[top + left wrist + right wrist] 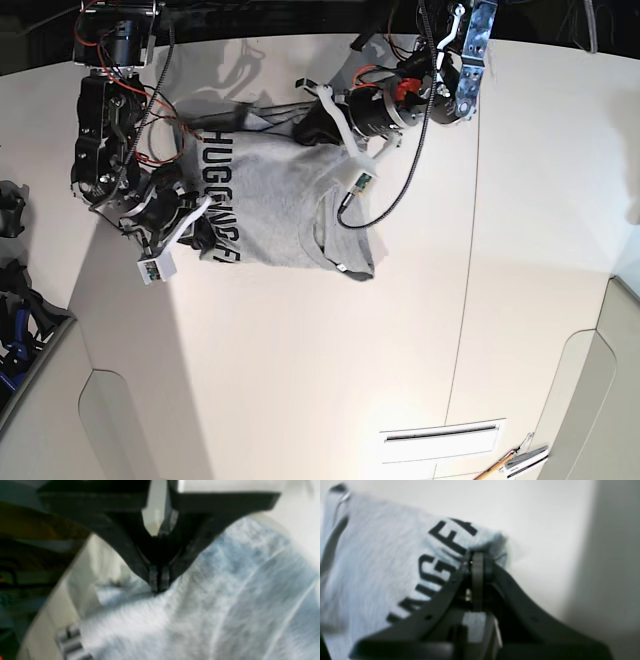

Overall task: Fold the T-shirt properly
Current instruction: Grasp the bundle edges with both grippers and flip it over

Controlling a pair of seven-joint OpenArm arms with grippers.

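Note:
The heather-grey T-shirt [275, 205] lies bunched on the white table, its black block lettering [218, 200] facing up along its left side. My right gripper [203, 232] is shut on the shirt's edge beside the lettering; the right wrist view shows its tips [477, 558] pinching a fold of the lettered cloth [382, 562]. My left gripper [308, 125] is shut on the far edge of the shirt; the left wrist view shows its closed tips [159, 586] biting into plain grey cloth [225, 600]. The neck and sleeves are hard to make out.
The white table [300, 360] runs toward the camera with a seam line [468, 250] down its right part. Black and blue gear [12, 300] sits off the left edge. A slot [440, 435] and small tools [512, 462] are at the bottom right.

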